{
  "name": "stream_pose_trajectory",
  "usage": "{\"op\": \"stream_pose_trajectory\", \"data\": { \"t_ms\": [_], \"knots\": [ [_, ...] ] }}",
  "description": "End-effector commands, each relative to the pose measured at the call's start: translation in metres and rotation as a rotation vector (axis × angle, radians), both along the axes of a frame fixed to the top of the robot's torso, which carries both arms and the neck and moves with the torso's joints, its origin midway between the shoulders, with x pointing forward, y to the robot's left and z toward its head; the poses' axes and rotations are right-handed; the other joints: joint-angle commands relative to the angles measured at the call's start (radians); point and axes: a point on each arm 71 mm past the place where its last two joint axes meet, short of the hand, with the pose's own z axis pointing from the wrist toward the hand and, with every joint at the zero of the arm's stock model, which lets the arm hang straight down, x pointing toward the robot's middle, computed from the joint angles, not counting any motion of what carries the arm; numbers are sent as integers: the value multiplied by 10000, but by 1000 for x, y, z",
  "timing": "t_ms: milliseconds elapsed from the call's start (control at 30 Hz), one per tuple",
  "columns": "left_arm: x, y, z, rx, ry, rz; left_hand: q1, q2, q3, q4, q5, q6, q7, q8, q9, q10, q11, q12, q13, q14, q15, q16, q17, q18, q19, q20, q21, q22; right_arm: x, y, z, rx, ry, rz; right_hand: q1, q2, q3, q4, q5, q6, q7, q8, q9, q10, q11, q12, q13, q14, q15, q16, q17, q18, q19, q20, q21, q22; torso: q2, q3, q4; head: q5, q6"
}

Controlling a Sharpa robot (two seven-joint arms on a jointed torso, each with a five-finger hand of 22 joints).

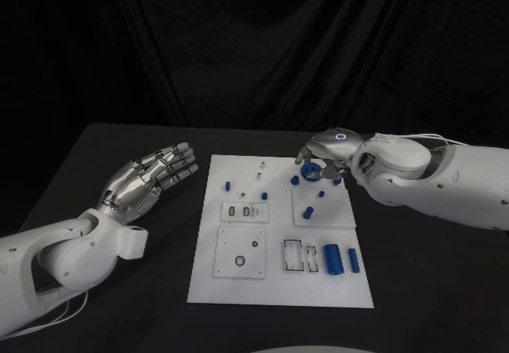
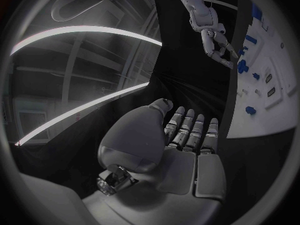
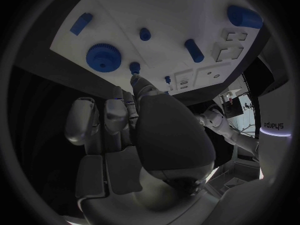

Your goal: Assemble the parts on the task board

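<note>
Right hand [image 1: 321, 156] reaches down over a blue gear [image 1: 310, 173] on the board [image 1: 239, 283], part open; left hand [image 1: 148, 180] idles, fingers spread.

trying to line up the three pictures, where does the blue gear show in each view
Head view: the blue gear lies at the task board's far right corner, right under the right hand.
Left wrist view: gear on the board's far edge, just below the right hand's fingers.
Right wrist view: gear near the board's edge, beyond the fingers.
Shared landmark: the right hand.
</note>
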Motion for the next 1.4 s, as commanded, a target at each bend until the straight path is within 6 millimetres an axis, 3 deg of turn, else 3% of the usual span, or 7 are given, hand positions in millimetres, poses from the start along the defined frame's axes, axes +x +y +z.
{"op": "stream_pose_trajectory", "data": {
  "t_ms": [33,200,367,533,667,833,1400],
  "knots": [
    [-2,6,17,-1428,-2054,525,-49,-8,47,1,55,76,185,54,13,51,34,56,10,44,34,36,13,-204,66,5,42,4,0,0,-1,56,-213,74,24,21,53,-6,48,120,8,6,18,58,65,-64,-3,-5,-61,-43,40,-76,32,-46,2,56,-20,-4,-8,6,-33],
    [-2,5,17,-1431,-2055,517,-54,-26,60,-17,56,46,185,46,9,28,30,31,5,44,34,37,13,-205,67,4,42,4,1,1,-5,144,-247,198,-2,40,86,20,84,168,36,15,33,116,60,-72,2,18,-42,-9,123,-93,63,-34,41,138,-42,-17,-52,27,-78],
    [0,5,17,-1418,-2016,516,-56,-31,72,-26,57,39,178,42,7,14,26,20,2,49,34,48,14,-206,68,4,43,4,1,2,-8,199,-270,280,-7,46,94,26,91,174,42,15,35,119,62,-77,1,17,-39,-15,112,-92,61,-31,39,136,-50,11,-31,-18,-87],
    [0,5,16,-1423,-1995,506,-59,-28,82,-29,58,31,181,39,6,3,27,10,0,48,36,49,14,-207,66,6,41,3,3,4,-11,220,-262,321,47,77,183,8,159,207,77,7,47,158,64,-112,-4,16,-6,-21,121,-95,60,-6,43,157,-78,-20,-12,-35,-123],
    [1,5,16,-1412,-1979,500,-66,-23,106,-37,58,3,189,29,1,-18,31,-5,-3,50,44,60,15,-212,73,9,45,4,5,6,-15,181,-195,349,67,86,238,5,200,221,95,-2,54,204,66,-128,-4,18,19,-17,143,-100,64,13,53,183,-87,-18,-43,-4,-126],
    [1,4,16,-1417,-1955,462,-71,-21,119,-41,56,1,192,27,0,-22,37,-5,-4,55,51,70,16,-215,77,10,48,5,6,8,-21,111,-69,382,101,101,297,-7,224,241,81,-6,61,227,74,-151,-8,11,23,-30,127,-99,62,25,54,192,-84,-31,-35,11,-124],
    [1,2,15,-1401,-1815,348,-115,-7,214,-64,34,-56,236,2,-8,-81,76,-42,-9,69,106,116,21,-253,90,22,56,5,11,11,-32,237,58,389,3,133,482,113,-176,538,141,59,159,425,101,-263,-5,-29,170,-77,119,-105,34,149,49,248,-126,-42,-18,-41,-155]
  ]
}}
